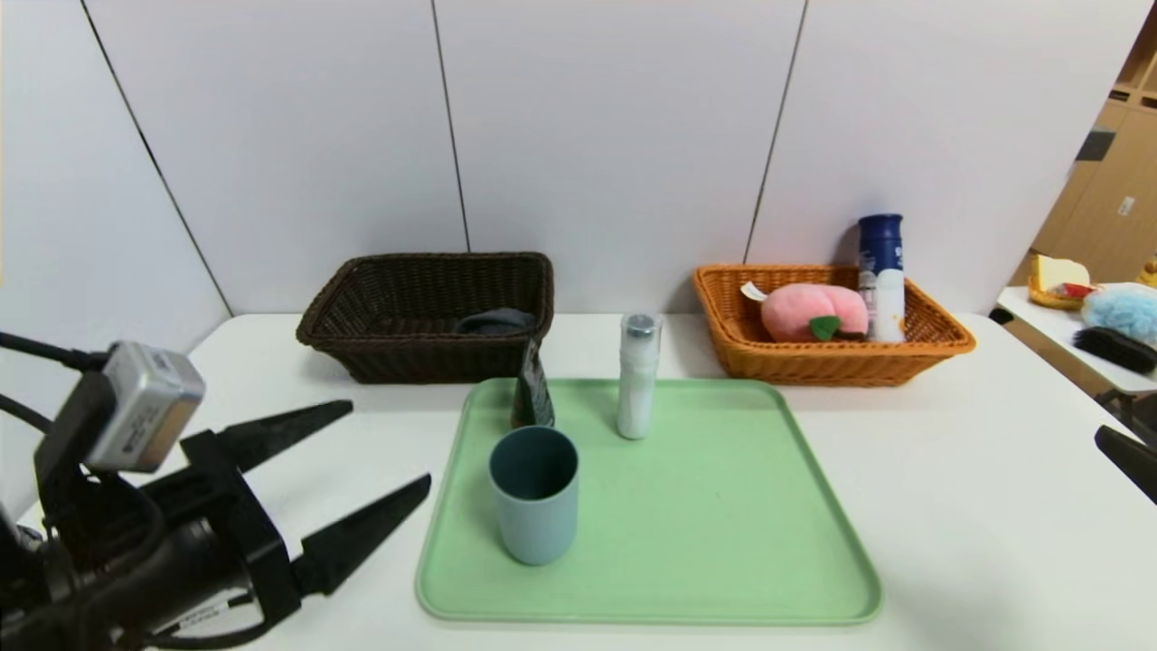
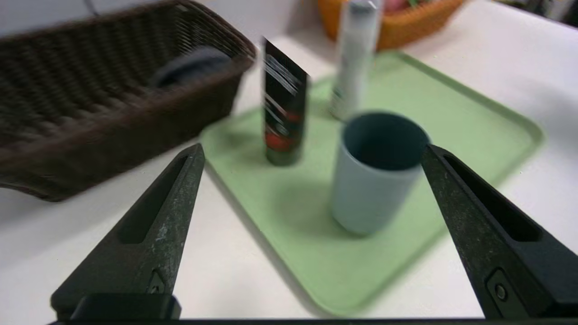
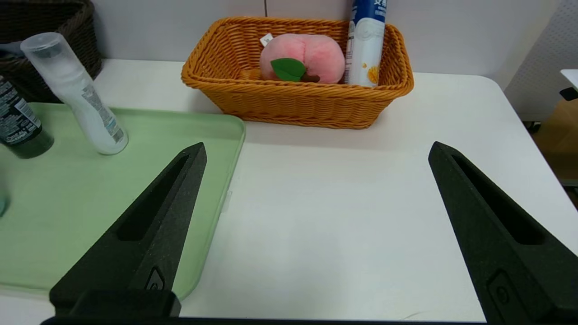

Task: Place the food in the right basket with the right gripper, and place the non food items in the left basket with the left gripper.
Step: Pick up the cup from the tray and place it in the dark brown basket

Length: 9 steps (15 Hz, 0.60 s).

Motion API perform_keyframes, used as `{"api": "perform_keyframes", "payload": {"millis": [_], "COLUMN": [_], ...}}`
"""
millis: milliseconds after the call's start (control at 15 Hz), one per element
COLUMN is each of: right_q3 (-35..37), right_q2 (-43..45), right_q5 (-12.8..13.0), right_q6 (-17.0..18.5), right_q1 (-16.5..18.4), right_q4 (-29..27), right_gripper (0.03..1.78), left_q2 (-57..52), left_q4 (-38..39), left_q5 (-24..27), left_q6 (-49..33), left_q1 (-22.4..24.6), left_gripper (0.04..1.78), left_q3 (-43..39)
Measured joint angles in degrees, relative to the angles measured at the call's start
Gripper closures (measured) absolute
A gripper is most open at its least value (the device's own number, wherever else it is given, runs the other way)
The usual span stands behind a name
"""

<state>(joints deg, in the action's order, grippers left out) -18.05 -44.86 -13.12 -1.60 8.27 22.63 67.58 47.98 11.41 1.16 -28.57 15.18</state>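
The pink plush peach [image 1: 809,312] and the navy-capped white bottle [image 1: 881,276] sit in the orange wicker basket [image 1: 940,348] at the back right. The dark grey cloth [image 1: 493,321] lies in the dark brown basket [image 1: 362,334] at the back left. The grey-blue cup [image 1: 533,495], black tube [image 1: 533,389] and slim grey-capped bottle [image 1: 638,375] stand on the green tray [image 1: 723,515]. My left gripper [image 1: 390,446] is open and empty, left of the tray, pointed at the cup [image 2: 375,174]. My right gripper [image 3: 316,151] is open and empty over bare table right of the tray.
The white table [image 1: 994,506] ends at a white wall behind the baskets. A second table [image 1: 1039,316] at the far right carries a black brush, a blue fluffy item and a yellow dish. Only the right gripper's fingertip [image 1: 1125,457] shows in the head view.
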Motion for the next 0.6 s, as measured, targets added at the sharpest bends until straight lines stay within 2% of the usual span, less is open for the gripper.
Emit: {"api": "perform_keyframes", "payload": {"millis": [200, 600], "right_q3": [-0.51, -1.54], "right_q2": [0.49, 0.55], "right_q5": [-0.02, -1.27], "right_q6": [-0.52, -0.93], "right_q1": [0.0, 0.0], "right_q4": [-0.11, -1.51], "right_gripper": [0.12, 0.12], "left_q2": [0.5, 8.81], "left_q4": [1.6, 11.65], "left_q5": [2.41, 2.41], "left_q6": [-0.11, 0.6], "left_q1": [-2.79, -3.43], "left_gripper": [0.13, 0.13], "left_q3": [-3.17, -4.73]}}
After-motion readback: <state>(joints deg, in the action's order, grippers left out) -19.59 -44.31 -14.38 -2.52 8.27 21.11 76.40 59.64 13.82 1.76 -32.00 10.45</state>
